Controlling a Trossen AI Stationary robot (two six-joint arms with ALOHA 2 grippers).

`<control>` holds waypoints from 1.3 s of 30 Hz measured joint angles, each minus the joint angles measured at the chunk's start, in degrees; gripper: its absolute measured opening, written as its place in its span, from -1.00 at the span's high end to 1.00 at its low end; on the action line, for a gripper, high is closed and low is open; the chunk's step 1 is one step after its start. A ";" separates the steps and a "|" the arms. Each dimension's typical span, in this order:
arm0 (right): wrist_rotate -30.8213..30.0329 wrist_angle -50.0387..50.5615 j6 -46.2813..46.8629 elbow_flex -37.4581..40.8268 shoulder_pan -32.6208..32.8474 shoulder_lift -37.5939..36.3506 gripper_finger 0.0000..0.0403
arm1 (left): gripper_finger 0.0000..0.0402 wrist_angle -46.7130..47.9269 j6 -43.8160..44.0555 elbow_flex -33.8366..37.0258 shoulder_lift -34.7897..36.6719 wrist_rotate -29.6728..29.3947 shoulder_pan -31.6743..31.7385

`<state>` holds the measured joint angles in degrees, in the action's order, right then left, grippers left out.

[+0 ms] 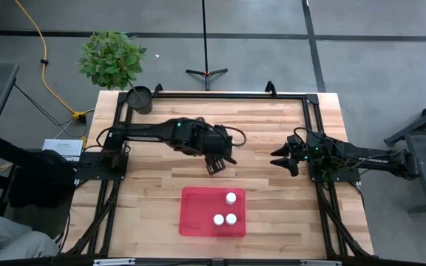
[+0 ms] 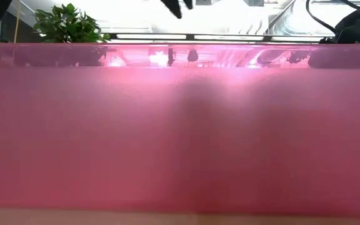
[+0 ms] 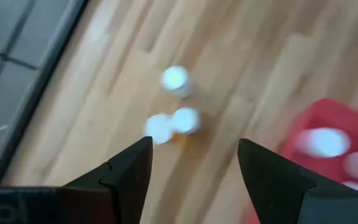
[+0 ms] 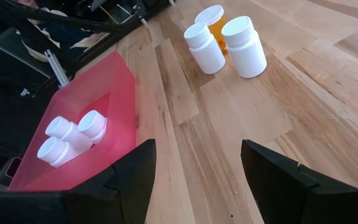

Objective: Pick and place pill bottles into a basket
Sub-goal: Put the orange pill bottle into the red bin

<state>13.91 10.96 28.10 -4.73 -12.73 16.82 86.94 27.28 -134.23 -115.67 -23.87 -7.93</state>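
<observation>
While three bottles (image 1: 225, 212) are sitting in red basket (image 1: 195, 222), we are seeing left gripper (image 1: 214, 167) hovering over table (image 1: 265, 133), fingers apart, empty. Right gripper (image 1: 279, 159) waiting, fingers apart.

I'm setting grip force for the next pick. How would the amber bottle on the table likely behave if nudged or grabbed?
The amber bottle stands upright, wedged behind two white bottles, so a nudge would probably shove its neighbours too. It looks like small, rigid plastic, likely light. Its round body could roll on the bare table if tipped.
</observation>
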 joint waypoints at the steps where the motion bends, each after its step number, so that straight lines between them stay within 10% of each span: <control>1: 0.00 -0.04 0.03 0.00 0.00 0.00 -0.12 | -0.35 1.37 0.01 0.00 0.15 -0.65 0.54; 29: -0.24 -2.71 1.50 0.13 0.01 -0.02 -0.12 | -0.35 3.10 -6.28 0.02 17.49 -5.97 11.65; 39: -0.25 -4.52 1.60 0.07 0.00 -0.02 -0.12 | -0.35 3.10 -12.13 0.04 20.62 4.11 14.94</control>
<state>13.67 6.44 29.69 -4.67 -12.73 16.80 90.04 15.15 -134.19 -95.04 -19.76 7.01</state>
